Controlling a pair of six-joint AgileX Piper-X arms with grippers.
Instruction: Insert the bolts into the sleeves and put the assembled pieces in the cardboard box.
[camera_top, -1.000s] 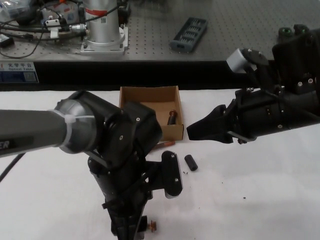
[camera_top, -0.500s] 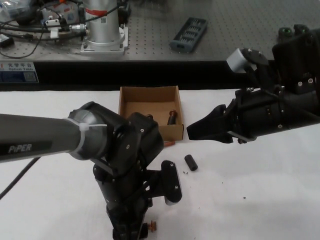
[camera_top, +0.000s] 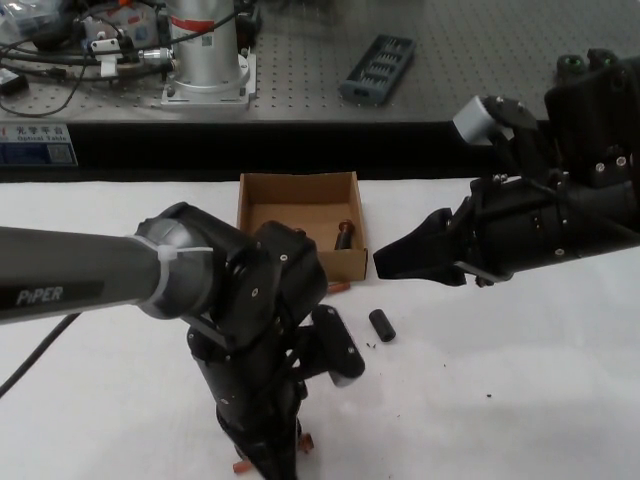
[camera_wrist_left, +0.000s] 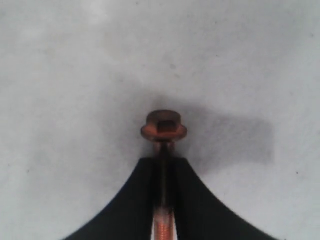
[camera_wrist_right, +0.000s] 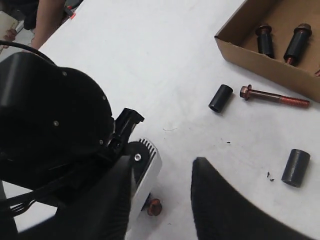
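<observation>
My left gripper (camera_wrist_left: 164, 172) is shut on the shank of a copper bolt (camera_wrist_left: 164, 126), whose hex head points away from the fingers just above the white cloth. In the high view this gripper (camera_top: 272, 462) is at the picture's bottom edge, with the bolt (camera_top: 305, 442) across it. My right gripper (camera_wrist_right: 162, 166) hangs open with nothing between its fingers, to the right of the cardboard box (camera_top: 262, 190). Loose on the cloth lie a second bolt (camera_wrist_right: 275, 96) and two black sleeves (camera_wrist_right: 220, 97) (camera_wrist_right: 296, 167). The cardboard box (camera_wrist_right: 250, 50) holds two assembled pieces (camera_wrist_right: 264, 41) (camera_wrist_right: 295, 44).
The left arm's black wrist (camera_top: 250, 290) hides part of the cloth in front of the box. A perforated metal bench with a silver post (camera_top: 205, 50) and a blue rack (camera_top: 378, 65) stands behind the cloth. White cloth lies open at the right front.
The left arm came down and its wrist turned a little, with the bolt now held; the bolt's threaded end now shows beside the fingers. The right arm has kept still.
</observation>
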